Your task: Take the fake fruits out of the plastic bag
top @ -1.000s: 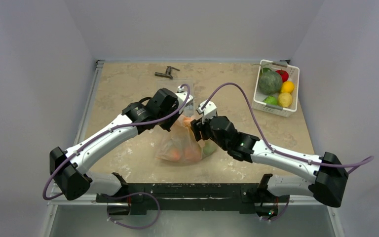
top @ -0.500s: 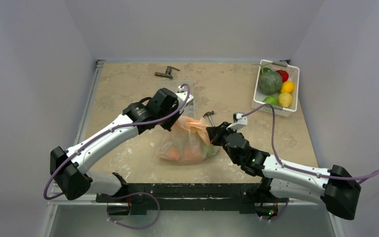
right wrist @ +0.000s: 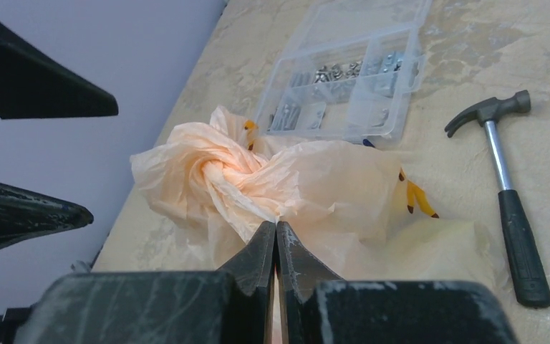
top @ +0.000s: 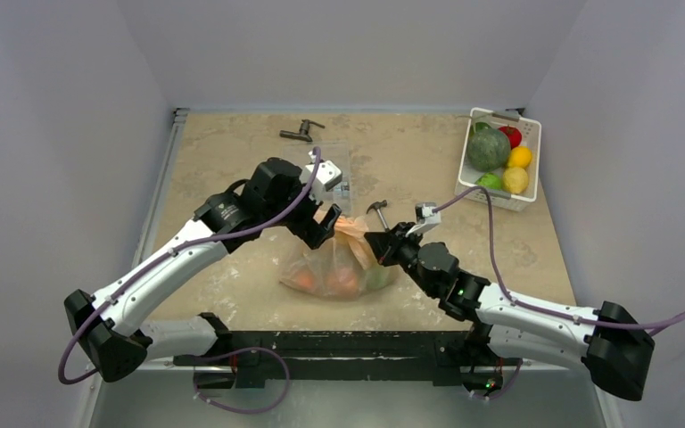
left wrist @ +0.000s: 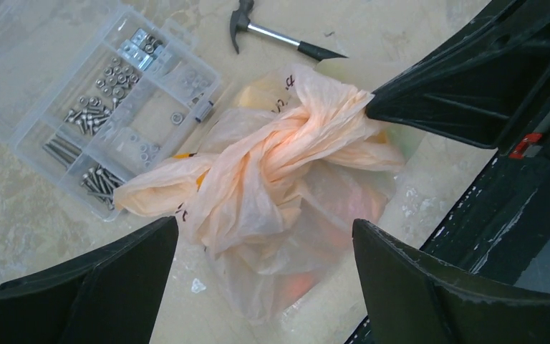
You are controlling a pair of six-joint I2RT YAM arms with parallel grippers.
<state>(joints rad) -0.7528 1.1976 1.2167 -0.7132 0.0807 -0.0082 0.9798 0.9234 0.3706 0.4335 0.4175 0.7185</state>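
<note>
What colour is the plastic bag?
The plastic bag is translucent peach-orange with darker orange marks; clearest from the right wrist.

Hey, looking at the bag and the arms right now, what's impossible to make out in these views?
Fake fruits: top view shows only orange and green blurs through the plastic bag; count unclear.
Its mouth: both wrist views, twisted folds hide whether it is knotted.
Right gripper: right wrist view, its shut fingers cover how much film they pinch.
Parts box: left wrist view, cut off by the frame edge; screws too small to count.
</note>
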